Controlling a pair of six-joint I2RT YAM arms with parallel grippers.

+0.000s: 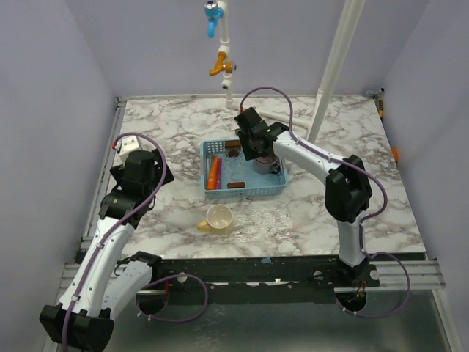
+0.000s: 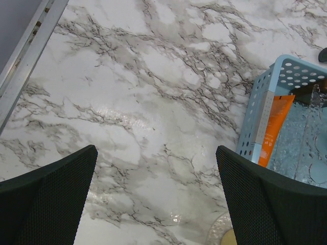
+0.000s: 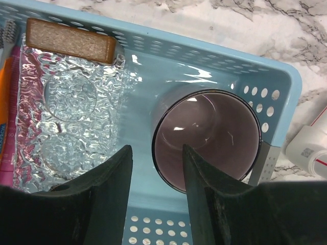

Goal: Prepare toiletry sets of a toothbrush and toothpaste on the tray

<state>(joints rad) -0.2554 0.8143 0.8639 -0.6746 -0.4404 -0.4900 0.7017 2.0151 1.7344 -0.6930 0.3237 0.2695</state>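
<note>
R claw (image 3: 157, 149) astride cup (image 3: 214, 138) rim; toothpaste (image 1: 213, 173) lengthwise near-far.

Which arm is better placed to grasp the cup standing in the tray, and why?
Probably the right arm: its open jaws straddle the rim of the cup inside the tray, while the left arm holds its open jaws over the table outside the tray.

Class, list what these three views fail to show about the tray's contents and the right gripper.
- Toothbrush: right wrist view, only bristles show; the left edge cuts the rest.
- Toothpaste: left wrist view, the tray wall hides part.
- Right gripper: right wrist view, it straddles the cup rim; contact unclear.
</note>
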